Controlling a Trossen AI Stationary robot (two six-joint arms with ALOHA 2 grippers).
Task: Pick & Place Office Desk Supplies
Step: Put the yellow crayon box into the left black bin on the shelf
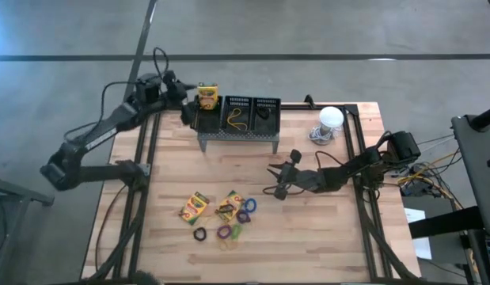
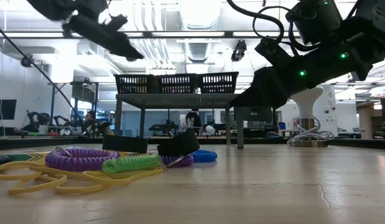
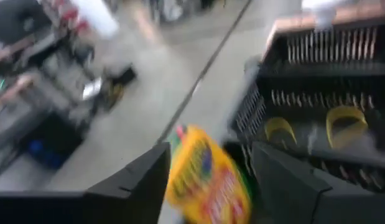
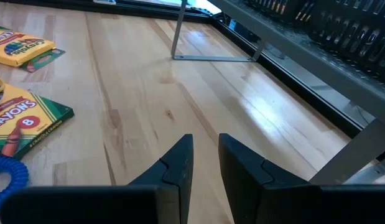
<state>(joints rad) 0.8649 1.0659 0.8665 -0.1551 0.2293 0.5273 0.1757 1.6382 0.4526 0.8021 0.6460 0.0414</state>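
1. High view: the left claw [image 1: 189, 99] is at the far-left end of the row of three small black mesh baskets [image 1: 239, 115], which sit on a grey perforated metal stand [image 1: 237, 138]. A small yellow-and-green crayon box [image 1: 207, 96] stands upright just beside its tips, over the leftmost basket.
2. The left wrist view shows the left claw's fingers [image 3: 139, 180] spread wide with the box between them (whether they touch it is unclear); I judge this a grasp.
3. To do it well, close squarely without knocking the box, which may tip.
4. The right claw [image 1: 280, 180] hovers over bare tabletop [image 1: 324, 237], jaws nearly together and gripping nothing.
5. Beside it lie more crayon boxes [image 1: 195, 208] and coloured band loops [image 1: 246, 206], likely next.
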